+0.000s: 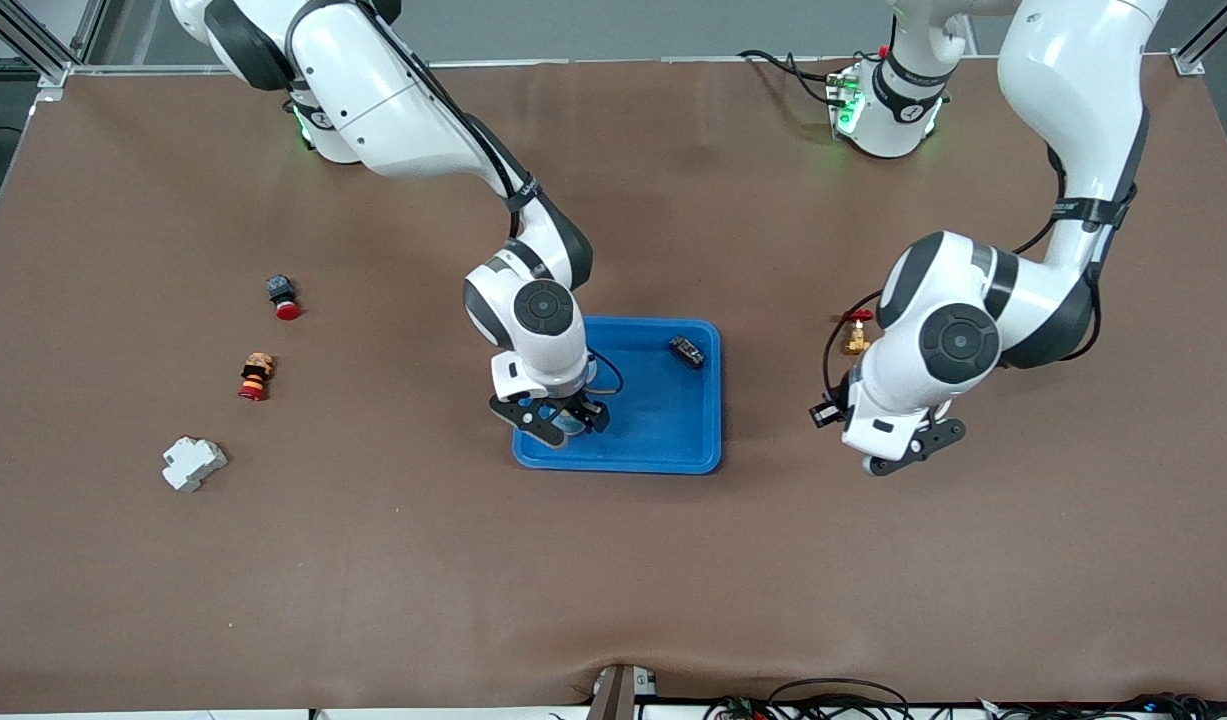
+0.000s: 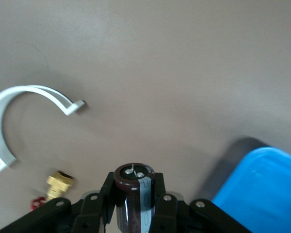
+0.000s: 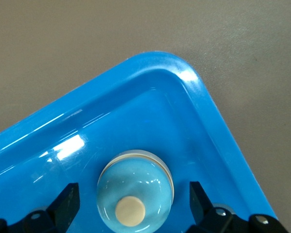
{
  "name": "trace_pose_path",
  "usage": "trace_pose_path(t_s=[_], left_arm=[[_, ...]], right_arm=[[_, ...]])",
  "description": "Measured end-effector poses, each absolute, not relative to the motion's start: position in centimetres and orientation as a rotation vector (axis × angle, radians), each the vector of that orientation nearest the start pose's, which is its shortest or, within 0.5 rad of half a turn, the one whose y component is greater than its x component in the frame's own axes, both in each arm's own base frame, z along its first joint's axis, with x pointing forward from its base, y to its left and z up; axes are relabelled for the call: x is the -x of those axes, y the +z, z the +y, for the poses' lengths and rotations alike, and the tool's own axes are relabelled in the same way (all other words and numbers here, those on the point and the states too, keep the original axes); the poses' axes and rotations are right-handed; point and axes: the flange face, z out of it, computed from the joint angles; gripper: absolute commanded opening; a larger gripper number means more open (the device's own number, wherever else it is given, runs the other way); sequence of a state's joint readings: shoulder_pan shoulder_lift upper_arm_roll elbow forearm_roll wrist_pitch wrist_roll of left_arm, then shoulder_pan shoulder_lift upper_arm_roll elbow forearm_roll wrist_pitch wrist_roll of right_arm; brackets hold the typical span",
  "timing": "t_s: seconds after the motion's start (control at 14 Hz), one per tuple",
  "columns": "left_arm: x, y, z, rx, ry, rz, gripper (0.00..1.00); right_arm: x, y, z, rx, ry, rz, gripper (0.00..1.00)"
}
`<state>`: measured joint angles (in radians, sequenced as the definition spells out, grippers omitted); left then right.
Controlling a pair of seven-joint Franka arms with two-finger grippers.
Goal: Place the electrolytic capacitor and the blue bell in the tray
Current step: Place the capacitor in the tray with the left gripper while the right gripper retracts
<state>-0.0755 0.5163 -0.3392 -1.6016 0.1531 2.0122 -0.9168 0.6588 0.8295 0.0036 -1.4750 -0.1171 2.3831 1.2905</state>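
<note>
The blue tray lies mid-table. The blue bell, a light-blue dome with a cream button, sits in the tray's corner nearest the front camera, toward the right arm's end. My right gripper is low over it and open, with a black finger on each side of the bell and a gap to both. My left gripper hangs over bare table beside the tray, toward the left arm's end. It is shut on the electrolytic capacitor, a dark brown cylinder with a grey stripe. The tray's corner also shows in the left wrist view.
A small black part lies in the tray. A brass valve with a red handle stands by the left arm. A white curved clip lies near it. Two red-capped buttons and a white breaker lie toward the right arm's end.
</note>
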Motion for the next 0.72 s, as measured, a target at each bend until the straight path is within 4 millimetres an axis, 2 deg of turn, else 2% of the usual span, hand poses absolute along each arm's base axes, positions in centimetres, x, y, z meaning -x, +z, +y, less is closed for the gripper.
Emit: trace_pose_path(t_s=[0.14,0.29,0.5,0.72], left_arm=[[-63.3,33.6,-25.6,3.015,0.116,-0.822,0.0],[-63.3,32.7,-27.6,2.993,0.128,-0.904,0.0],[-62.7,30.9,-31.2,2.961,0.153,-0.998,0.0],[-62.6,29.8,-34.3,2.953,0.145,-1.087,0.0]], right_arm=[[-57.3,19.0,44.5,3.001,-0.176,0.841,1.0],[-57.9,20.0,44.6,2.998,-0.188,0.845,1.0],[-59.5,23.2,44.2,3.075,-0.161,0.806,1.0],[-62.0,26.3,42.0,3.108,-0.164,0.742,1.0]])
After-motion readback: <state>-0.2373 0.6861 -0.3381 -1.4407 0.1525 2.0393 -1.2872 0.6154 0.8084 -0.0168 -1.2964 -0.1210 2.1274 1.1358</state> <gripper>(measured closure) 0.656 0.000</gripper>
